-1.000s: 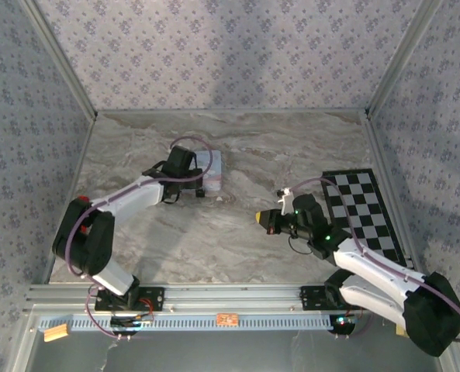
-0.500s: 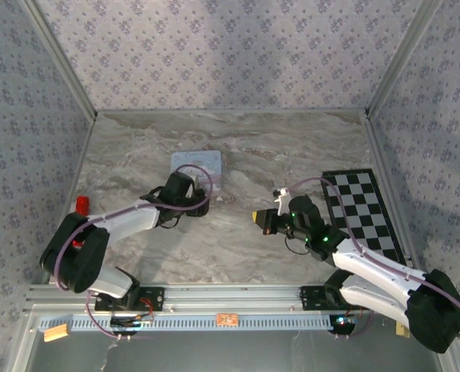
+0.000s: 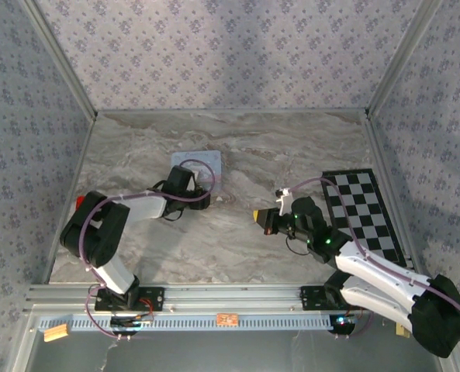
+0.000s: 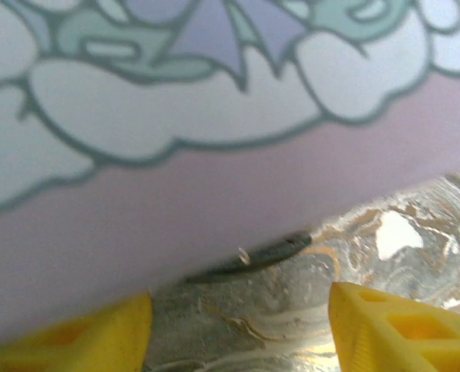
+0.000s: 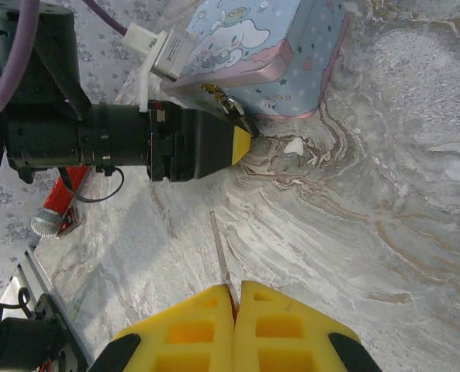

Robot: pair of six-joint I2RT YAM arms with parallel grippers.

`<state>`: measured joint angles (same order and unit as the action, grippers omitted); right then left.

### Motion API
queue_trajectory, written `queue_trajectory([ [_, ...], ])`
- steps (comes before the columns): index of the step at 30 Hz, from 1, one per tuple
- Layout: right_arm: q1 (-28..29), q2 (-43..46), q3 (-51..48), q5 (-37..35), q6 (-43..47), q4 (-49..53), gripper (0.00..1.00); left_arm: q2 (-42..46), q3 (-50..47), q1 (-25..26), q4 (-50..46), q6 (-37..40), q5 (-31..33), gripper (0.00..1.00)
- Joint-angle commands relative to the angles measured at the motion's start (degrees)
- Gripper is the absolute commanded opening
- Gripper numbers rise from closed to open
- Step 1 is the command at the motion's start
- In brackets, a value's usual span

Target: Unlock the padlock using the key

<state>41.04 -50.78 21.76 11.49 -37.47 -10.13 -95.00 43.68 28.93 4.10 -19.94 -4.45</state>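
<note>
My right gripper [image 3: 258, 216] [image 5: 235, 291] is shut on the key [image 5: 220, 252], a thin sliver that sticks out forward from between the yellow fingers, above the marble. It points toward the pale blue cartoon tin [image 3: 197, 165] [image 5: 270, 46]. My left gripper [image 3: 205, 198] [image 4: 241, 325] is open and low at the tin's near edge [image 4: 214, 194], with one yellow fingertip [image 5: 241, 145] close to it. Between its fingers, at the foot of the tin, lies a small dark piece with a silvery glint [image 4: 270, 250] [image 5: 234, 110], apparently the padlock; its shape is too blurred to tell.
A black-and-white checkered mat [image 3: 365, 209] lies at the right of the marble table. A red-handled object [image 3: 81, 203] [image 5: 59, 203] sits near the left wall. Patterned walls close in the left, back and right sides.
The left gripper came off the top of the tin, uncovering it, and now sits low at its near edge. The right gripper with the key has stayed about where it was.
</note>
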Motion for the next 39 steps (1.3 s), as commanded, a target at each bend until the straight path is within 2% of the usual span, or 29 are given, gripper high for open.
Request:
queue_trajectory([
  [1,0.3,0.4,-0.4,-0.7,0.9,-0.7,0.00,-3.0,2.0,0.1,3.8,-1.5,1.1,0.61],
  [17,0.4,-1.8,0.8,0.6,1.0,-1.5,0.00,-7.6,5.8,1.5,8.4,-3.5,2.1,0.53],
  [27,0.4,-2.2,0.8,0.6,1.0,-1.6,0.00,-8.0,6.5,1.6,8.6,-3.4,2.3,0.33],
  [34,0.4,-2.8,0.6,0.4,0.8,-2.2,0.00,-6.0,4.7,2.1,8.9,-4.9,2.0,0.23],
  [39,0.8,-4.5,0.6,0.6,-0.4,-3.9,0.00,-2.4,3.0,3.4,8.0,-8.8,2.7,0.18],
])
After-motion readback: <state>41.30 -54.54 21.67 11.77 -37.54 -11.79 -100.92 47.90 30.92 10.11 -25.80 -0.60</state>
